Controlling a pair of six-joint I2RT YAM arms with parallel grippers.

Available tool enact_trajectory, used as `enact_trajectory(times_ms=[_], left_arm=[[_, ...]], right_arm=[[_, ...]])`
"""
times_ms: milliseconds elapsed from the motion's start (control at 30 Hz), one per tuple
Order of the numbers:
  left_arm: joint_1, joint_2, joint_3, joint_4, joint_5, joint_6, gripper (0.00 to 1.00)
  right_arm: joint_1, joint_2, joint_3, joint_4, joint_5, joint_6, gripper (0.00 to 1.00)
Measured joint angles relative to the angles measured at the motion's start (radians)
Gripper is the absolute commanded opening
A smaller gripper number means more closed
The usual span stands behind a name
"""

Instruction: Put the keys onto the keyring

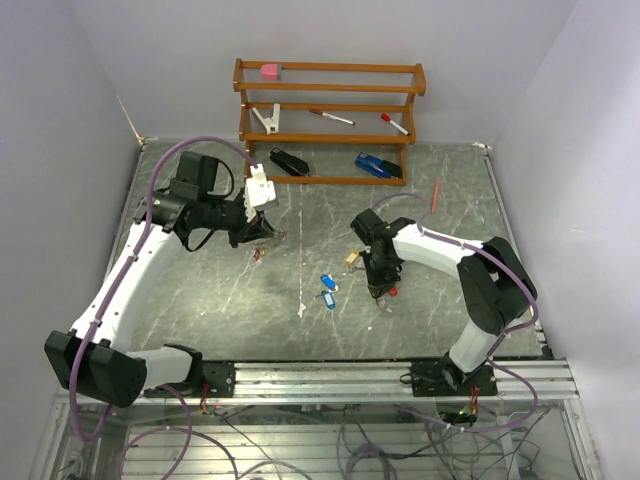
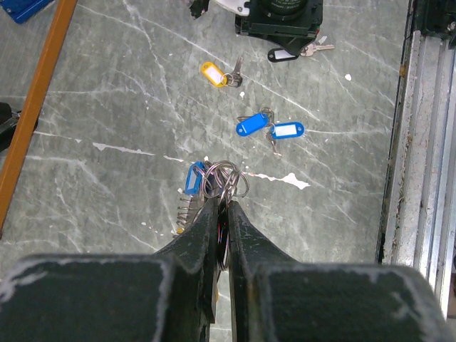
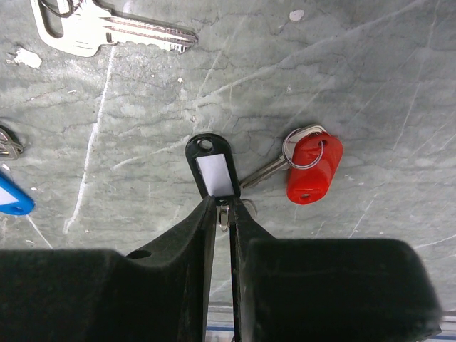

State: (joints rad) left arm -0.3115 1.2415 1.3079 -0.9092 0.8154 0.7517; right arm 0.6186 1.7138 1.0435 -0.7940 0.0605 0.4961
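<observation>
over the left side of the table (image 1: 200, 300), raised off it, the left hand (image 2: 224, 206) is clenched on the keyring (image 2: 226, 178) — thin grey wire loops pinched edge-on between the fingertips, with a blue tag (image 2: 194, 177) already hanging beside them. across the table the right hand (image 3: 222, 208) is down low and still slightly open around the near end of a black tag (image 3: 214, 165), right where its small split ring sits. whether that tag is off the surface i cannot tell. just beside it lies a red tag (image 3: 313, 169) with its key, and a bare silver key (image 3: 114, 32) lies further off. between the arms a pair of blue tags (image 2: 251, 126) and a yellow tag (image 2: 212, 73) lie loose.

these keys look light and stiff — hard, smooth plastic and slick metal. nothing seems fragile, but they could easily pivot or slip out of a narrow pinch. the flat faces of a tag seem the best hold, leaving its little ring free to meet the wire. the keyring is likely springy, so a grip near its opening would probably steady it most.
</observation>
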Motion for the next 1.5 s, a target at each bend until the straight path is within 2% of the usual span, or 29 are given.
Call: enact_trajectory(times_ms=[567, 833, 1133, 1200, 1300, 1500], left_arm=[[0.0, 0.0, 0.0, 0.001, 0.0, -0.001, 0.07], [0.0, 0.0, 0.0, 0.002, 0.0, -0.001, 0.07], [0.0, 0.0, 0.0, 0.002, 0.0, -0.011, 0.07], [0.0, 0.002, 0.007, 0.002, 0.0, -0.02, 0.07], [0.0, 0.008, 0.038, 0.012, -0.001, -0.046, 0.07], [-0.003, 0.012, 0.095, 0.044, 0.01, -0.048, 0.07]], right_arm=[[0.001, 0.0, -0.008, 0.0, -0.002, 0.0, 0.13], [0.005, 0.0, -0.008, 0.001, -0.002, 0.0, 0.01], [0.005, -0.014, -0.003, -0.002, -0.002, -0.004, 0.0], [0.002, -0.04, 0.026, -0.02, -0.002, -0.006, 0.0], [-0.009, -0.122, 0.154, -0.029, -0.006, -0.007, 0.0], [-0.021, -0.271, 0.401, 0.065, -0.068, -0.002, 0.0]])
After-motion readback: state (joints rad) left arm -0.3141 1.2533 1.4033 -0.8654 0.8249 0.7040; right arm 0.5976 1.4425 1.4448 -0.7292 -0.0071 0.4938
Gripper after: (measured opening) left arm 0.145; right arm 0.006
